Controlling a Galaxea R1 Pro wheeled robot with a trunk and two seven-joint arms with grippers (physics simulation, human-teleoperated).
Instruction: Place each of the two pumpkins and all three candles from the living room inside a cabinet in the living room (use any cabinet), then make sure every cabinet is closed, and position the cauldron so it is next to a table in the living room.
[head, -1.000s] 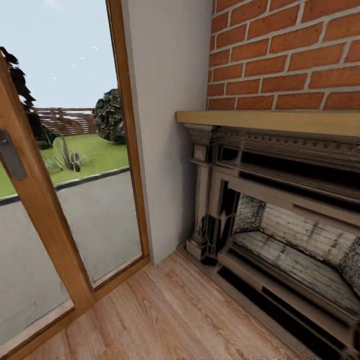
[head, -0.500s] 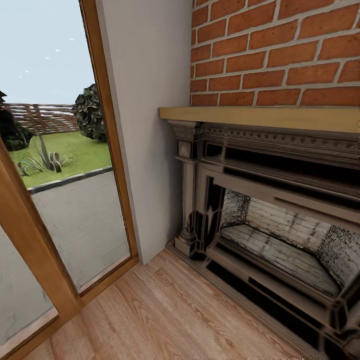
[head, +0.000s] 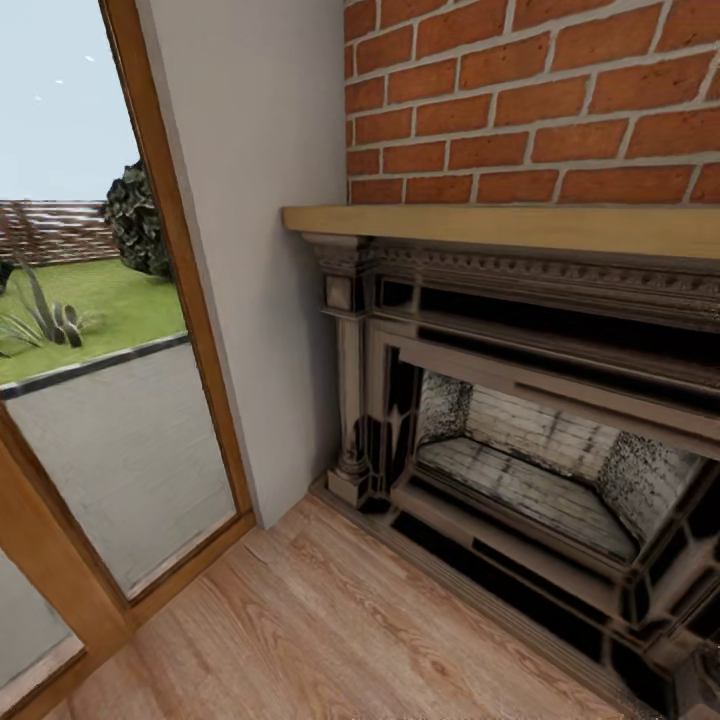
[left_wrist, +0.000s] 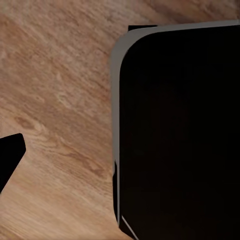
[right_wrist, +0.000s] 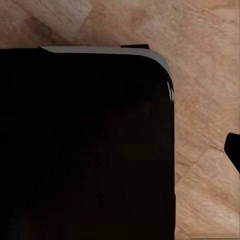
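I am in the living room, facing a corner of it. The pumpkins, candles, cabinet, cauldron and table are out of view. A red brick wall (head: 540, 100) rises above a wooden mantel (head: 500, 228) and an ornate dark stone fireplace (head: 520, 420). In the left wrist view a dark fingertip (left_wrist: 10, 157) hangs over plank floor (left_wrist: 55, 100) beside my black body (left_wrist: 180, 135). The right wrist view has another dark fingertip (right_wrist: 234, 150) beside the same black body (right_wrist: 85, 145). Nothing is held that I can see.
A tall glass door (head: 100, 430) in a wooden frame (head: 175, 280) stands at the left, with a garden beyond. A pale grey wall (head: 260, 250) separates it from the fireplace. Light wood floor (head: 330, 620) runs in front of both.
The head camera has swung to the right: door and fireplace sit further left in the picture, and more of the firebox shows. Nothing in the room itself has moved.
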